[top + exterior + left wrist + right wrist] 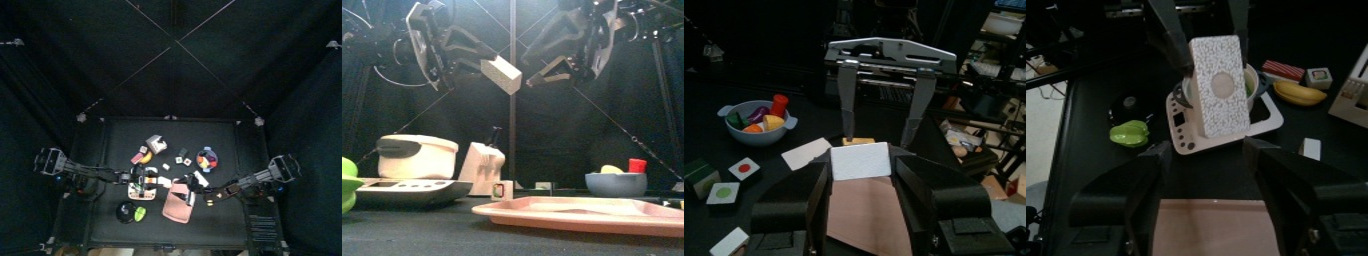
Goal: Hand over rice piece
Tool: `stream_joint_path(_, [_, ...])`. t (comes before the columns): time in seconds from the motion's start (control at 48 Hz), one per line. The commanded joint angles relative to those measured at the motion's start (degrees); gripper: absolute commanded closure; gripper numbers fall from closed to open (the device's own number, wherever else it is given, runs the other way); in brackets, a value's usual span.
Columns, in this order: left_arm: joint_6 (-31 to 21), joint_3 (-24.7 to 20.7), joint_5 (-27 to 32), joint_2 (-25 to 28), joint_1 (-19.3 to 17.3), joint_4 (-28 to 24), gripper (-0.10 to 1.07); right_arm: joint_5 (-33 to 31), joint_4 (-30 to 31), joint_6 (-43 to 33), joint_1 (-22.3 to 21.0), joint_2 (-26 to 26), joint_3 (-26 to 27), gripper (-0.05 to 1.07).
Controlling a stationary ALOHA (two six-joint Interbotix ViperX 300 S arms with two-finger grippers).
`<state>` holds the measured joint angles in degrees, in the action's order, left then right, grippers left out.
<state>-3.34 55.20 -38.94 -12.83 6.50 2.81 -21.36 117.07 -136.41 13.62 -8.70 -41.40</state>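
The flat white rectangular rice piece hangs up in the air between the two arms, well above the pink tray, tilted on a diagonal with one corner pointing down. Its broad face is pale and finely speckled, and its edges look squared off. It seems to be pinched at its upper end, though that contact is partly hidden.
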Motion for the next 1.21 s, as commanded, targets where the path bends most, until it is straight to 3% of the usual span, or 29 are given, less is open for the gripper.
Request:
stream_joint_path(0.0, [-0.09, -1.41, -0.26, -0.18, 0.26, -4.83, 0.47, 2.9, 0.44, -0.09, -1.14, 0.0, 2.46, 0.03])
stream_joint_path(0.125, [-0.26, -1.67, -0.7, 0.18, 0.26, -8.44, 0.47, 6.77, 0.44, -0.09, -2.02, 2.11, 4.66, 0.03])
stream_joint_path(0.396, [-0.09, -2.46, -0.79, 1.93, 0.35, -8.53, 0.47, 8.26, 0.53, -0.09, -3.78, 5.1, 8.0, 0.03])
stream_joint_path(0.667, [0.0, -2.81, -0.79, 3.69, 0.0, -8.53, 0.47, 9.4, 0.7, 0.0, -4.39, 4.92, 7.29, 0.04])
stream_joint_path(1.188, [0.09, -2.81, -0.79, 3.96, -0.26, -8.26, 0.42, 10.63, 1.05, -0.18, -4.39, 4.92, 8.0, 0.41])
